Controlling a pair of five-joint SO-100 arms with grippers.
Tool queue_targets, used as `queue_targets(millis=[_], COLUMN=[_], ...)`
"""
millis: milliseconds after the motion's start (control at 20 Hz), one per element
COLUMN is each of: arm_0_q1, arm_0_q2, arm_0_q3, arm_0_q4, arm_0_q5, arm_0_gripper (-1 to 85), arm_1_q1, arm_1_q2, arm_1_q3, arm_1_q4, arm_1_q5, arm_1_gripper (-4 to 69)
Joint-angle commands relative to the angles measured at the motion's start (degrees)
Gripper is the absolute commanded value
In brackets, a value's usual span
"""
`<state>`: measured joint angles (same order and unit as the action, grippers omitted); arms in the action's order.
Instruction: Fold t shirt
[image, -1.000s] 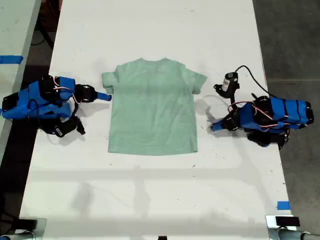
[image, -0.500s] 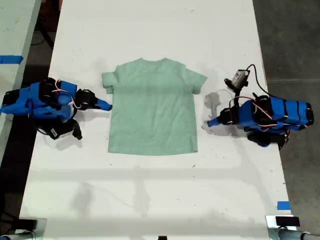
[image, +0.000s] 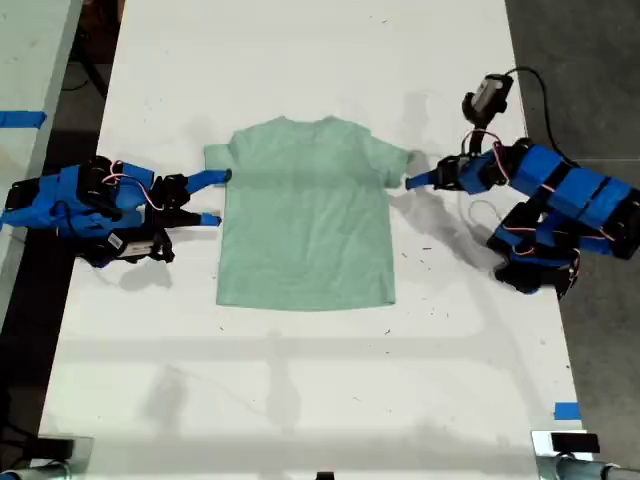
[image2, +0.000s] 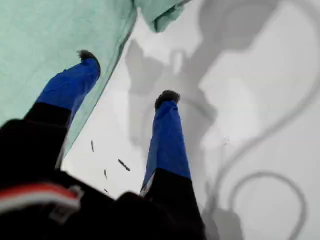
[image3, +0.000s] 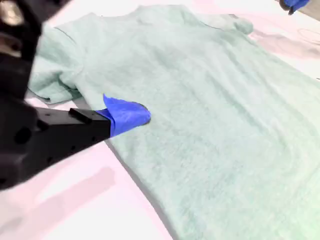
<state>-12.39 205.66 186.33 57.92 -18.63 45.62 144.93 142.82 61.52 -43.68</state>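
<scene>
Overhead exterior; two close wrist views.

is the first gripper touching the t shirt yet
Cannot tell. In the first wrist view my first gripper is open, one fingertip overlapping the t shirt; height above it is unclear.

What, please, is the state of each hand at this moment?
My first hand: open, one finger over the t shirt edge, holding nothing.
My second hand: open beside the shirt's sleeve, holding nothing.
</scene>
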Motion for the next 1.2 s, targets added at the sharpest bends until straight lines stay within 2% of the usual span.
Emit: queue_targets(millis=[0, 50, 100, 150, 200, 250, 350, 400, 450, 500, 550, 750, 950, 1150], arm_0_q1=[-2.02, -3.43, -3.69, -4.13, -4.04, -3.78, -3.6, -3.25, -3.16, -3.08, -3.08, -2.81, -2.81, -3.25], arm_0_q2=[0.35, 0.35, 0.35, 0.35, 0.35, 0.35, 0.35, 0.35, 0.35, 0.35, 0.35, 0.35, 0.35, 0.26], arm_0_q3=[2.2, 2.2, 2.2, 2.2, 2.2, 2.2, 2.2, 2.2, 2.2, 2.2, 2.2, 2.2, 2.2, 2.29], arm_0_q4=[-0.53, -1.93, -0.62, -1.05, -2.29, -2.11, -0.88, -0.88, -0.7, -0.62, -0.62, -0.44, -0.26, -0.26], arm_0_q5=[3.96, 10.11, 7.91, 8.96, 12.04, 12.22, 11.69, 11.69, 11.51, 10.99, 10.9, 10.37, 9.32, 9.14], arm_0_gripper=[47.5, 25.0, 8.1, 12.3, 11.9, 11.8, -0.2, -0.2, 0.6, 1.9, 2.2, 4.0, 6.7, 5.2], arm_1_q1=[7.12, 8.17, 8.88, 9.67, 10.46, 10.99, 11.34, 11.34, 11.43, 12.13, 12.57, 10.37, -0.62, -13.97], arm_1_q2=[-21.71, -27.69, -33.31, -38.41, -43.24, -47.46, -56.16, -60.03, -63.9, -66.8, -68.03, -61.08, -56.51, -58.36], arm_1_q3=[-14.41, -19.42, -24.08, -28.3, -31.55, -34.54, -43.07, -47.37, -50.89, -52.91, -53.44, -56.78, -68.2, -70.84], arm_1_q4=[-5.27, -5.98, -6.24, -6.42, -7.12, -8.17, -7.38, -5.89, -4.39, -3.43, -3.52, 1.23, 7.03, 1.76], arm_1_q5=[-5.89, -7.21, -7.91, -8.53, -8.88, -9.32, -10.02, -10.2, -10.28, -9.58, -9.67, -11.25, -13.27, -11.43], arm_1_gripper=[26.6, 26.2, 25.9, 26.2, 26.3, 26.4, 26.4, 24.8, 18.9, 2.6, -0.6, -0.5, -0.3, -0.3])
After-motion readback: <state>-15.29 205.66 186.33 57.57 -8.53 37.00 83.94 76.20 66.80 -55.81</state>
